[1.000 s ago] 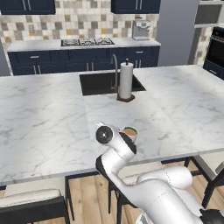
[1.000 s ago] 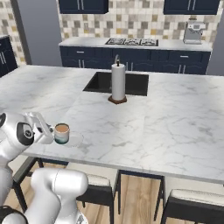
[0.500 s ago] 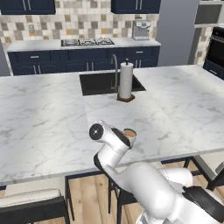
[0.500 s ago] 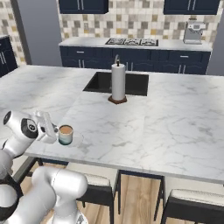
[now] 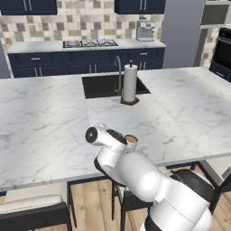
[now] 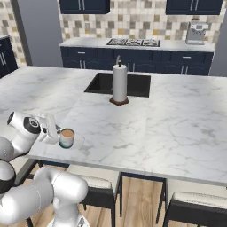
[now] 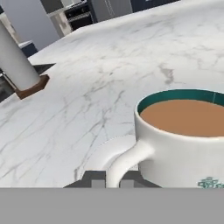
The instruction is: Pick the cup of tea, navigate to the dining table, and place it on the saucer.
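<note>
The cup of tea is a white mug with a teal inner rim, full of brown liquid. It stands upright near the front edge of the dining table, a broad top of white marble. My gripper is shut on the cup's handle. The right base view shows the gripper at the left of the cup of tea. In the left base view the cup of tea peeks out behind my wrist. A pale round saucer rim lies under the cup; whether they touch I cannot tell.
A paper towel roll on a brown base stands mid-table beside a sunken black sink with a tap. Dark stools stand at the near edge. Navy counters with a hob and a coffee machine line the back wall.
My wrist and elbow have turned and swung a little to the left in the left base view. The cup has stayed in nearly the same spot, still held.
</note>
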